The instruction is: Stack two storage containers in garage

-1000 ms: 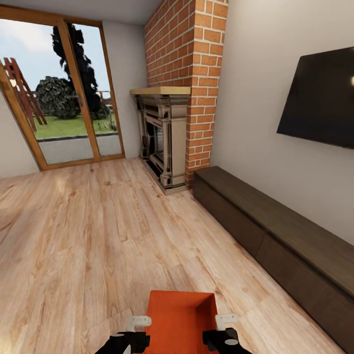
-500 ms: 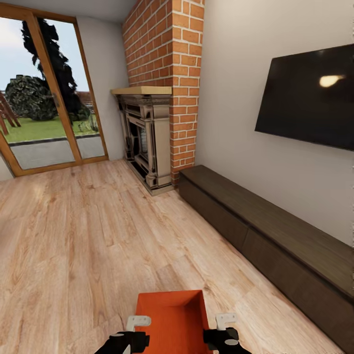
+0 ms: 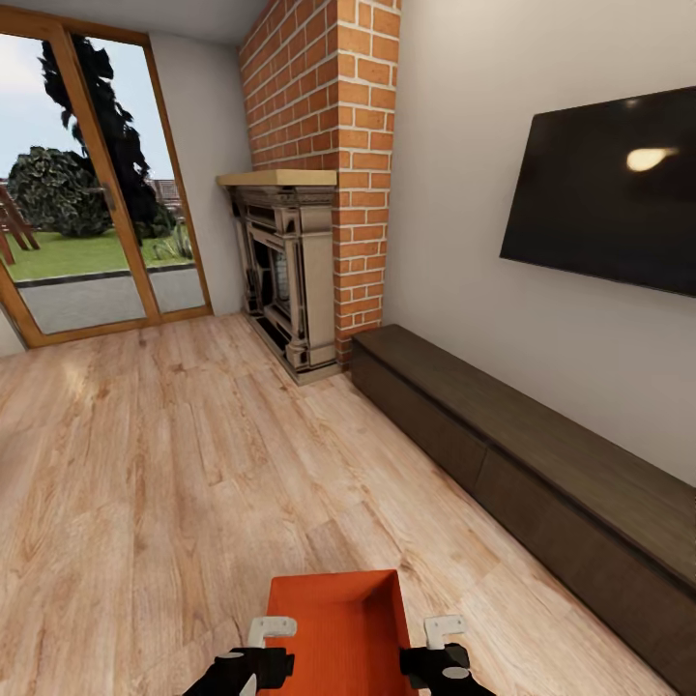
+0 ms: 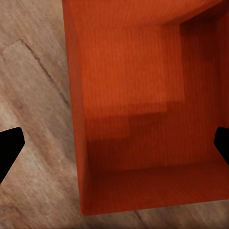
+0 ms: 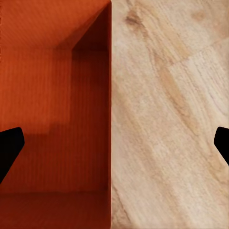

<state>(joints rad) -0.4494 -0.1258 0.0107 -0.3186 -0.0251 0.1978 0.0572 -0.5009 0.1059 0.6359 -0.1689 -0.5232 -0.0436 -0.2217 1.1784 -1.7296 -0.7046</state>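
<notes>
The view has stopped swinging: an orange bin [image 3: 333, 628] sits on the wood floor [image 3: 174, 464] right in front of me, both hands [image 3: 266, 662] [image 3: 435, 662] spread wide above its side walls, pickup pending.

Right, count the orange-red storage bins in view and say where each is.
1: an orange-red open rectangular bin on the light wood plank floor, directly ahead between both end effectors. The second isn't seen here.

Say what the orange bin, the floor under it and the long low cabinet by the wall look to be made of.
Orange bin: thin matte walls with a fine ribbed or woven texture; possibly fabric or plastic, the render leaves it open.
Floor: light wood planks with visible grain, knots and seams, slight sheen.
Cabinet: dark brown wood or wood veneer, faint grain, matte.
</notes>
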